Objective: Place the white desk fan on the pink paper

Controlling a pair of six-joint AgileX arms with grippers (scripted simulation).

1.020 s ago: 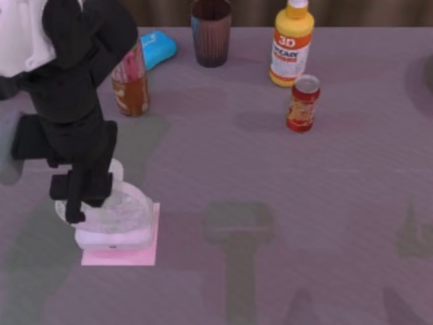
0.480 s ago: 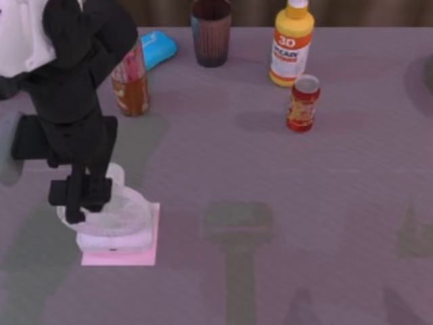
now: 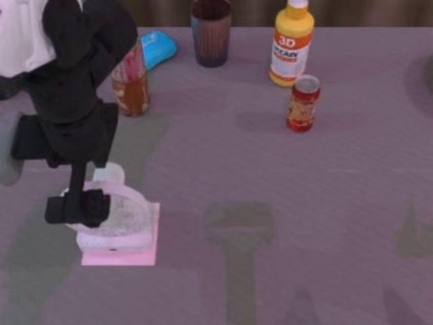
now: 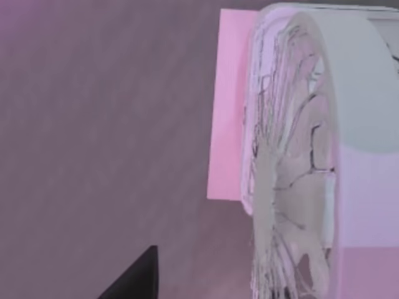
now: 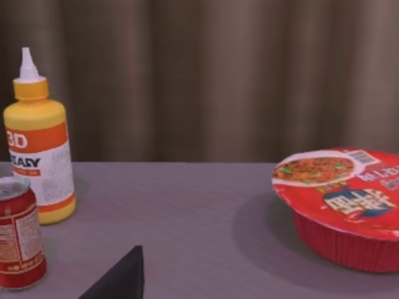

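Looks like the job is basically done here. The white desk fan (image 3: 115, 223) sits on the pink paper (image 3: 122, 257) near the left side of the surface (image 3: 284, 217), base down on the sheet with a pink strip showing along the front and right edges. The left tool (image 3: 76, 208) hangs right over the fan's head; going by the left wrist view, the grille (image 4: 287, 187) sits off to one side of the 1 dark finger (image 4: 134, 280) in shot, so the fingers look spread and off the fan, not clamped on it. What's left is probably just pulling that arm up and away without bumping the fan.

Hard bits: the arm covers the fan's left side from above, so it's tough to say if the base is fully inside the paper there. The right tool isn't in the top view at all; its wrist camera only shows 1 finger tip (image 5: 121, 277), a yellow bottle (image 5: 38, 143), a red can (image 5: 19, 230) and a noodle bowl (image 5: 343, 205), so no call on its state.
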